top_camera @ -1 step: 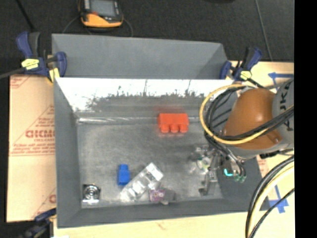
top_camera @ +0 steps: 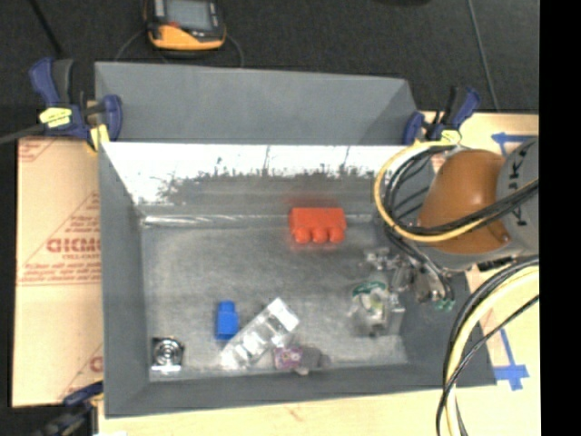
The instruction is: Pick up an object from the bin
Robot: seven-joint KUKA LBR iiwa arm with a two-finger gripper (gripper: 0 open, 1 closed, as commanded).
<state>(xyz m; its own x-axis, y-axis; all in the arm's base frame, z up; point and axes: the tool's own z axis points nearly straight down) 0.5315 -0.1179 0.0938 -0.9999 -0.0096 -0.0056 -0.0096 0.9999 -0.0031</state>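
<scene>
- The claw (top_camera: 377,309) hangs low at 3 o'clock in the grey metal bin (top_camera: 227,262), close to the right wall, with a clear plastic object with a green part just below and left of it.
- I cannot tell whether the claw is wide or narrow, and nothing shows held in it.
- The red plastic block with three studs (top_camera: 318,225) lies at 12 o'clock on the floor, at 10 o'clock from the claw and apart from it.
- The clear crinkled plastic packet (top_camera: 261,334) lies at 6 o'clock, at 8 o'clock from the claw.
- The small blue plastic block (top_camera: 225,320) sits just beside the packet, at its 9 o'clock.
- The small purple lump (top_camera: 290,359) touches the packet's lower end.
- The small round silver metal piece (top_camera: 166,352) lies at 8 o'clock, in the corner.
</scene>
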